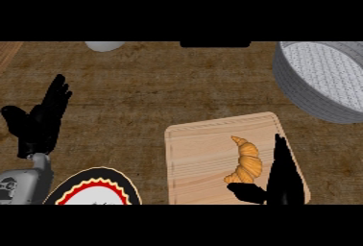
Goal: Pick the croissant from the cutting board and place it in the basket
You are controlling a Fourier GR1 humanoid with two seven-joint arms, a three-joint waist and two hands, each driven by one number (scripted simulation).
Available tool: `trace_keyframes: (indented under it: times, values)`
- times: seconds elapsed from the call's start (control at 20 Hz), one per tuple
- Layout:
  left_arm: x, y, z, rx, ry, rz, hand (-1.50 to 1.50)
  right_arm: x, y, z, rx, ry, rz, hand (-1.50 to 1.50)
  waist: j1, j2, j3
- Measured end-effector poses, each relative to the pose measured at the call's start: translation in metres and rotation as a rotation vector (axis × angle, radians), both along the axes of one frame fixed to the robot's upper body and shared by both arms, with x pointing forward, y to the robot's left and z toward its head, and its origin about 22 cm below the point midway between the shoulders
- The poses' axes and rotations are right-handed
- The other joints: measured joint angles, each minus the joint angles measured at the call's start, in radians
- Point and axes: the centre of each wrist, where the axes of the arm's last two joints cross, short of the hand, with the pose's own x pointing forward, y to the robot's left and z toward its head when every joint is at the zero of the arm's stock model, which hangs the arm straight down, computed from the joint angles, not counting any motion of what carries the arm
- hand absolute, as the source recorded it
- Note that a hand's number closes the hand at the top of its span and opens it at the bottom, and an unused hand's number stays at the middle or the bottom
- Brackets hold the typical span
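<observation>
Golden croissant (pixel 245 161) lies on the cutting board (pixel 202 163); right hand (pixel 282 178) beside it, fingers (pixel 282 153) straight, thumb apart, ready for grasping

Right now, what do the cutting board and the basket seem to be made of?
The cutting board looks like pale, unvarnished wood: light tan, matte, with fine grain lines along it. The basket looks like grey woven or ribbed material, perhaps fabric or wicker; its wall shows stacked ridges and its inside a fine speckled weave. Which one exactly, I cannot tell.
</observation>
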Motion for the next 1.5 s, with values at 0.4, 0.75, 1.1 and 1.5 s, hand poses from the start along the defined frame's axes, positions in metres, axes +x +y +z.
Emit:
trace_keyframes:
  times: [0.4,0.75,1.1,1.5]
  values:
    - [0.000,-0.006,-0.004,0.002,-0.008,-0.006,0.00,0.013,0.006,-0.014,0.003,0.018,0.015,-1.50,0.000,-0.002,-0.001]
    - [0.000,-0.001,-0.004,0.004,0.005,-0.006,0.00,0.014,0.000,-0.022,0.026,0.052,0.031,1.50,-0.001,-0.004,-0.003]
    - [-0.002,0.003,-0.004,-0.002,0.000,-0.008,0.00,0.016,0.000,-0.029,0.030,0.064,0.120,1.50,-0.004,-0.016,-0.018]
    - [-0.003,-0.002,-0.006,0.002,-0.001,-0.011,0.00,0.010,-0.002,-0.038,0.064,0.008,0.137,1.50,-0.005,-0.025,-0.025]
